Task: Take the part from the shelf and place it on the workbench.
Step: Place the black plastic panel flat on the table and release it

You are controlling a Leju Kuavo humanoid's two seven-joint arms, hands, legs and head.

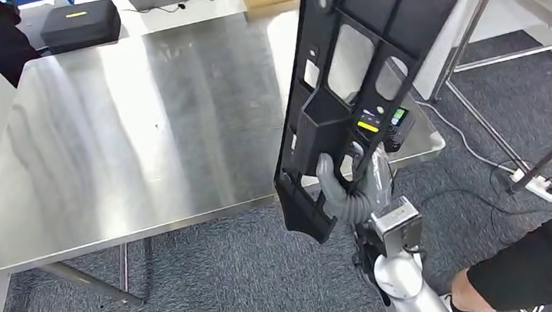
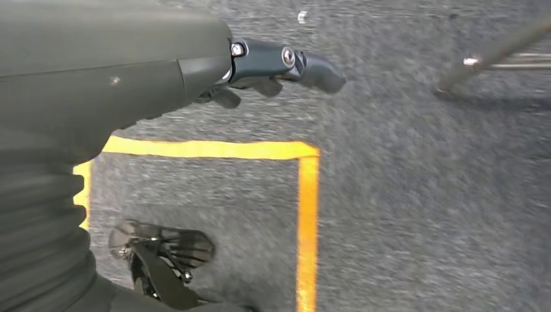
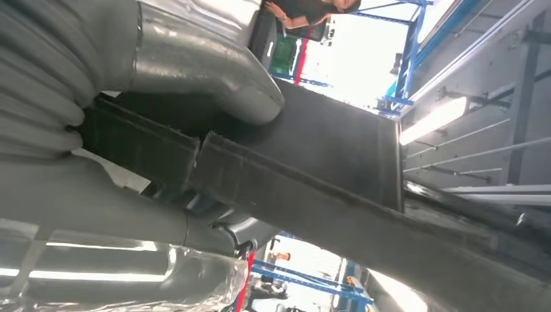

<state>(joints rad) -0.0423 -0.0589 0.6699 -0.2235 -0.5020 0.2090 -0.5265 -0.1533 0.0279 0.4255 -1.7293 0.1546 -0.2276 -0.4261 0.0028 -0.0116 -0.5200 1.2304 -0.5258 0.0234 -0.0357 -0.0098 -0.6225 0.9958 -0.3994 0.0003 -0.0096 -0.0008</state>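
Upright, part in right hand.

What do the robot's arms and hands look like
The right arm is silver metal with a black cable alongside. The right hand has a grey ribbed cover and thick grey thumb. The left hand has a ribbed grey cover and dark fingers with silver screws.

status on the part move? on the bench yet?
Not yet. Done: the part is off the shelf, gripped near its lower end by the right hand. In hand: it is held upright at the near right corner of the workbench, not resting flat on the top. Left: lay it down on the bare steel and let go. The left hand hangs over the floor, holding nothing.
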